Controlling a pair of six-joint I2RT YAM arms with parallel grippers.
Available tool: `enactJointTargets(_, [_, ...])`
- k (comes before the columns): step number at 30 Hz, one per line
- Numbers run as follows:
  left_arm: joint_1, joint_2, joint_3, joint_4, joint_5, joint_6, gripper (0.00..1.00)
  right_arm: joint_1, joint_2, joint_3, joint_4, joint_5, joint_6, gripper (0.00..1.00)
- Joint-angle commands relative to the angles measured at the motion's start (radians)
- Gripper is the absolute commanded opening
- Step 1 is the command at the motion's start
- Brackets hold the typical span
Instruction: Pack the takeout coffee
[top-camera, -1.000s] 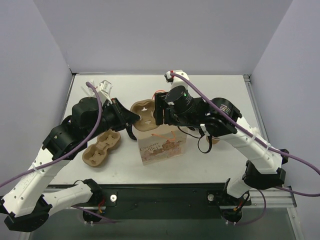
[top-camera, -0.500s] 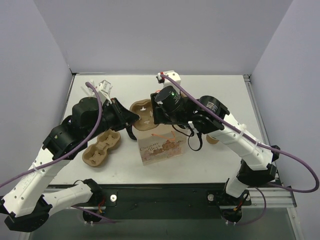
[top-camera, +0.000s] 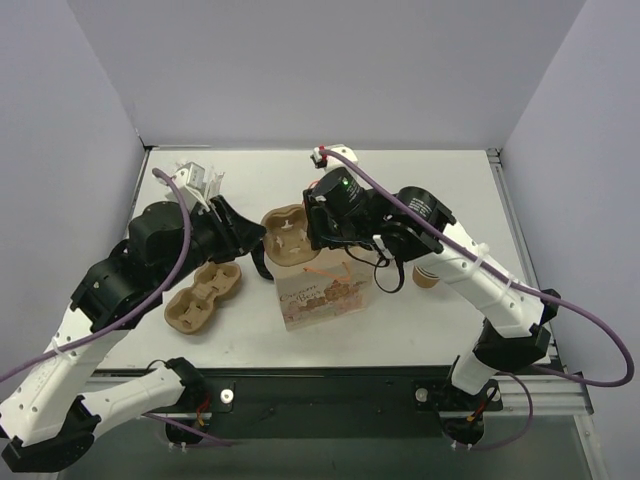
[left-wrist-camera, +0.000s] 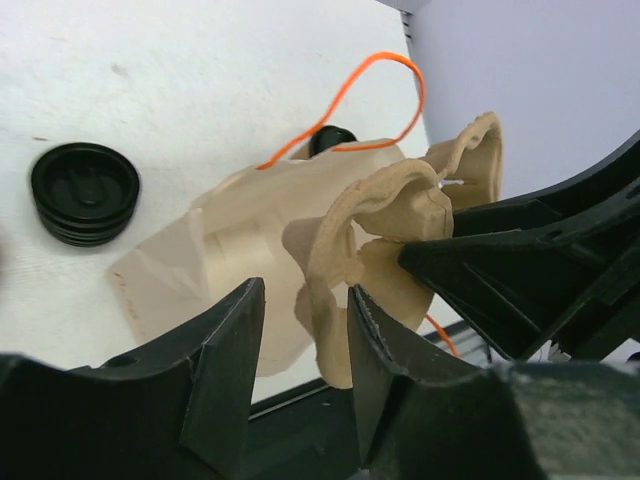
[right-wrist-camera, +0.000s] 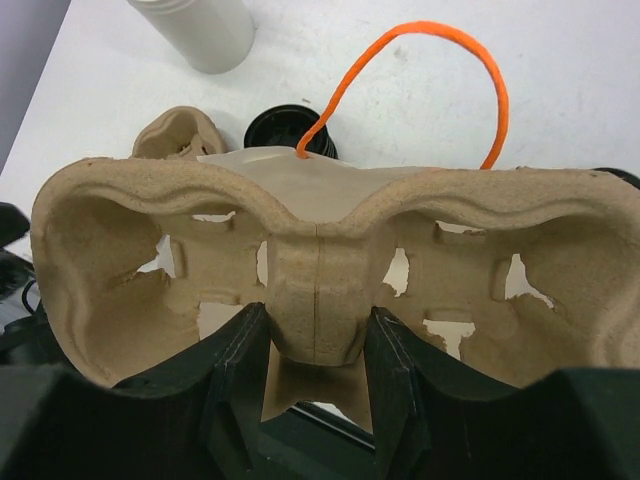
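Note:
My right gripper (right-wrist-camera: 315, 330) is shut on the central ridge of a brown pulp cup carrier (right-wrist-camera: 310, 290) and holds it in the air above a printed paper bag (top-camera: 322, 290) with an orange string handle (right-wrist-camera: 420, 40). In the top view the carrier (top-camera: 285, 238) hangs between both grippers. My left gripper (left-wrist-camera: 305, 310) is open, with the carrier's end rim (left-wrist-camera: 370, 230) between its jaws and touching only the right one. No lidded coffee cup shows clearly. A small round black thing (right-wrist-camera: 290, 128) sits behind the bag.
A second pulp carrier (top-camera: 203, 297) lies on the table at the left. A stack of black lids (left-wrist-camera: 85, 193) lies beyond the bag. A white bottle (right-wrist-camera: 195, 30) stands at the far side. A brown cup (top-camera: 428, 278) peeks out under my right arm.
My right gripper has moved slightly down, and the carrier is still between the grippers and over the bag. My left arm has shifted slightly left, and its jaws now straddle the carrier's rim.

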Motion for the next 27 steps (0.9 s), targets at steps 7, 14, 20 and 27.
enactJointTargets(7, [0.008, -0.070, -0.013, -0.068, -0.182, 0.109, 0.49, -0.139, -0.005, -0.073, 0.031, -0.288, 0.028, 0.31])
enactJointTargets(14, [0.011, -0.053, -0.056, -0.071, -0.150, 0.107, 0.49, -0.169, 0.012, -0.114, 0.030, -0.359, 0.031, 0.31])
enactJointTargets(20, [0.022, 0.008, 0.010, -0.111, -0.118, 0.103, 0.49, -0.173, 0.010, -0.166, 0.031, -0.379, 0.038, 0.31])
enactJointTargets(27, [0.039, 0.014, -0.027, -0.090, -0.076, 0.100, 0.49, -0.175, 0.012, -0.214, 0.031, -0.356, 0.043, 0.31])
